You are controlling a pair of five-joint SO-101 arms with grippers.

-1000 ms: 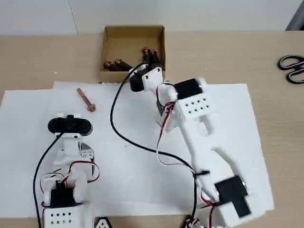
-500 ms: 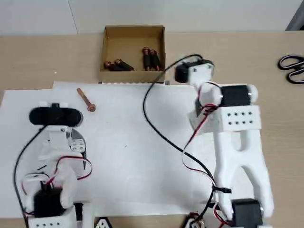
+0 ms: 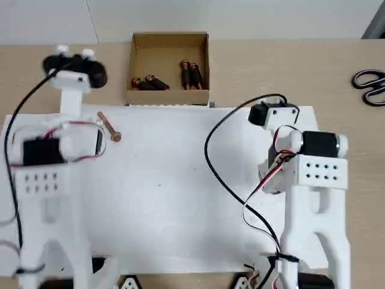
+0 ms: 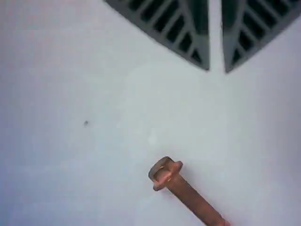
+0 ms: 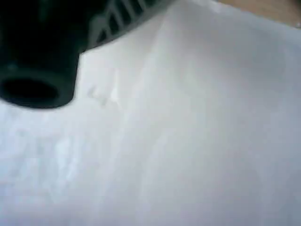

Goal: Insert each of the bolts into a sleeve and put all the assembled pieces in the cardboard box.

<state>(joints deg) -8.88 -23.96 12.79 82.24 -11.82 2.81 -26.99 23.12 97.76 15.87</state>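
Note:
A copper bolt lies loose on the white paper, head toward the front. My left gripper hovers just beside it. In the left wrist view the bolt lies a short way off the left gripper, which is shut with nothing in it. The cardboard box holds several assembled pieces. My right arm stands over the right side of the paper. A black open-ended tube, seemingly a sleeve, looms close in the right wrist view; I cannot tell if it is held.
Scissors lie on the bare table at the far right. The white paper covers the middle of the table, with cables from both arms trailing over it.
The right arm has pulled back from the box to the paper's right side. The left arm has stretched from the front edge out to the bolt.

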